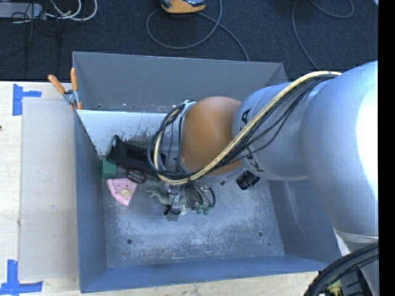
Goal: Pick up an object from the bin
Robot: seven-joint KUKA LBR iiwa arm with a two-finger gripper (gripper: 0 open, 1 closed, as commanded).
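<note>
My gripper [175, 204] hangs low over the bin floor near the middle, under the arm's orange cover. A small pale green thing [155, 194] lies just to its left, close against it. Further left lies a pink triangular piece [121, 191] with a yellow spot. Above that, a long black thing [128, 155] reaches from near the left wall rightward under the cables, with a green block [110, 168] just below its left end. Whether anything sits in the gripper is hidden.
The arm and its cables cover the bin's right and upper middle. A white sloped sheet lines the bin's upper left corner. Bare grey floor runs along the front of the bin.
</note>
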